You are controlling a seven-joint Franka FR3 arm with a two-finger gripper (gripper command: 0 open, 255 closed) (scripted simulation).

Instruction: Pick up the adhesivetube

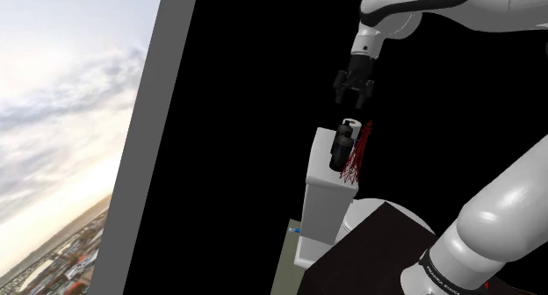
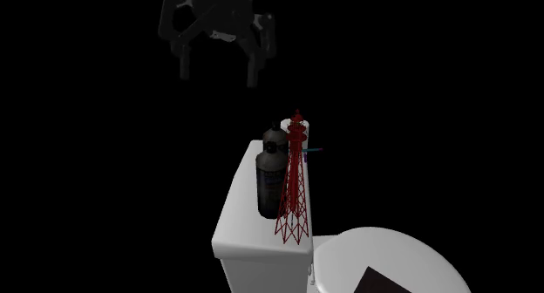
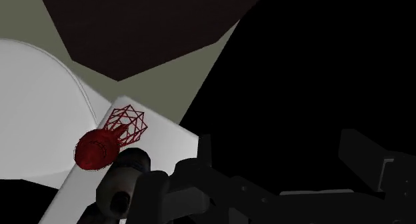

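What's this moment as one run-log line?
gripper open | above toilet tank | dark bottle upright, ungrasped | red tower beside it

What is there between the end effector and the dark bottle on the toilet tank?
Nothing: the stretch is bare. In the second exterior view the open end effector hangs above the dark bottle, apart from it.

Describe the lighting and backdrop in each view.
Shoulder view: bright sky through a window on its left, and a black area behind the gripper. Second exterior view: a black area all round; the dark bottle hardly stands out, while the red lattice tower and white toilet tank do. Wrist view: dim, no glare.
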